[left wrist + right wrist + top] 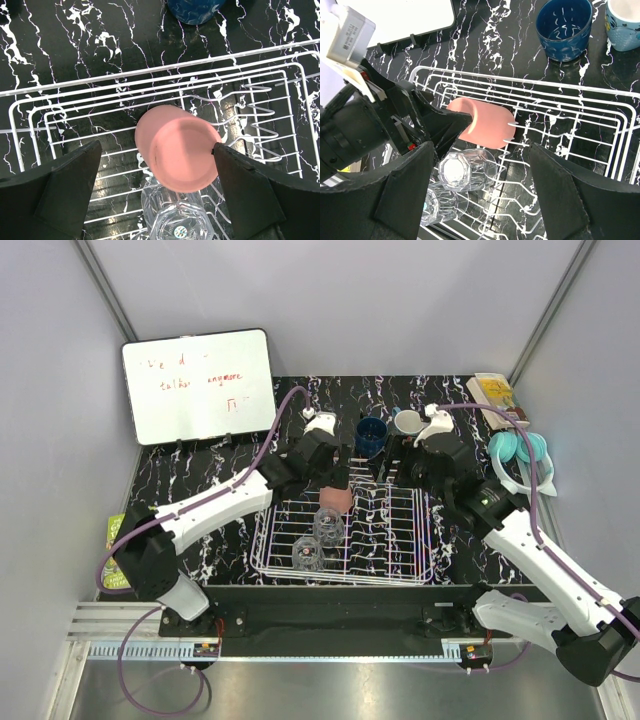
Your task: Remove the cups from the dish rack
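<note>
Black surface (200, 465) with white squiggles lies under everything, with grey walls around it and a whiteboard (198, 385) at the back. The blue cup (371, 436) and the teal mug (407, 423) stand on the surface just behind the dish rack (400, 530), so I think those two are done. Three cups are still inside the rack. The pink tumbler (177, 155) lies on its side near the far left, and the two glass cups (328, 524) sit just in front of it. I judge that I am now on the pink tumbler. My left arm reaches out long from its base and bends down over the rack. My left claw (156, 146) is wide apart with the tumbler in between. One side may already touch its rim, but I cannot be sure from this close. Next I should squeeze gently, lift it straight up past the prongs, and keep clear of the glass cup right below it. My right arm stretches over the right part of the rack. My right claw (481, 146) is apart too and holds nothing.
</note>
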`<control>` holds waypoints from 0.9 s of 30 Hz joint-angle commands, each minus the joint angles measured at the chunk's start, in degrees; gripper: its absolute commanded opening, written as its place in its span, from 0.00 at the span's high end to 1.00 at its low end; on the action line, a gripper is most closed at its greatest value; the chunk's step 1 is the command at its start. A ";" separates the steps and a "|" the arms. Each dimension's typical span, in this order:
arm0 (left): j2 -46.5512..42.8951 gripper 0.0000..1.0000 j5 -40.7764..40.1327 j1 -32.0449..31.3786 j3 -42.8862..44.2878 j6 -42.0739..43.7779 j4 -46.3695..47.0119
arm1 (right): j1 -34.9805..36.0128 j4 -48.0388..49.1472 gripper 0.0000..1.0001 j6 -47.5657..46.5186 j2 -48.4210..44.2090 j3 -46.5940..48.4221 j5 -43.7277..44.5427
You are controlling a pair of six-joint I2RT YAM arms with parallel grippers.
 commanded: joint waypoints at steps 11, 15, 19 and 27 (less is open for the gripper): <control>0.30 0.01 0.47 -1.21 2.44 0.37 4.07 | 0.29 1.98 0.15 0.76 0.14 -0.72 0.47; 3.03 0.01 1.53 -1.21 2.17 -0.25 4.33 | 0.21 2.07 0.15 0.76 0.32 -0.90 0.30; 5.40 0.01 2.32 -1.21 2.26 -0.60 5.38 | 0.21 2.16 0.16 0.76 0.32 -1.07 0.38; 5.85 0.23 2.85 -1.21 1.82 0.63 6.62 | 0.29 2.24 0.15 0.94 0.41 -1.25 0.38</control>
